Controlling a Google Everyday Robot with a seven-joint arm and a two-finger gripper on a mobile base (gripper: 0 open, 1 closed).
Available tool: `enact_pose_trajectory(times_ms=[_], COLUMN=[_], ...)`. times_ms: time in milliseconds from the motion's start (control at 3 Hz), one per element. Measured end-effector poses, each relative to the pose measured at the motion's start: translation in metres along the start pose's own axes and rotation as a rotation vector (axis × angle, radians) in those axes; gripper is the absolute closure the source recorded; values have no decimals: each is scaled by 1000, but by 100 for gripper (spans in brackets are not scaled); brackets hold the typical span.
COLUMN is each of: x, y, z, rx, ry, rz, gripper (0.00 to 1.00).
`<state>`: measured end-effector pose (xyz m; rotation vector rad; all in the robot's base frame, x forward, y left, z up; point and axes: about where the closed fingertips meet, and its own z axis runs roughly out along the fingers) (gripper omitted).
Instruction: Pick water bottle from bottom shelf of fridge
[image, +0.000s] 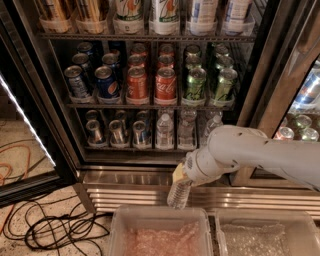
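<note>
The fridge (60, 125) stands open with its glass door swung left. On the bottom shelf (150, 148) stand several silver-topped cans at the left and clear water bottles (164, 131) to their right. My gripper (181, 175) is in front of the fridge's stainless louvered base, below the shelf. It is shut on a water bottle (179, 192), a clear ribbed one that hangs from the gripper just above the bins.
Racks of coloured soda cans (165, 82) fill the middle shelf. Two clear plastic bins (160, 232) sit at the front. Black and orange cables (55, 227) lie on the floor at the left. A second cooler (300, 120) stands at the right.
</note>
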<state>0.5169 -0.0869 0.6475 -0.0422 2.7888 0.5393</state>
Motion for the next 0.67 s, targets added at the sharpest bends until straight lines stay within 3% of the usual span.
enact_pose_trajectory(times_ms=[333,667], x=[29,29], y=[11,13], z=[6,6], rx=[-52,-59], ry=[73,74], rz=[77,85], gripper=[100,100])
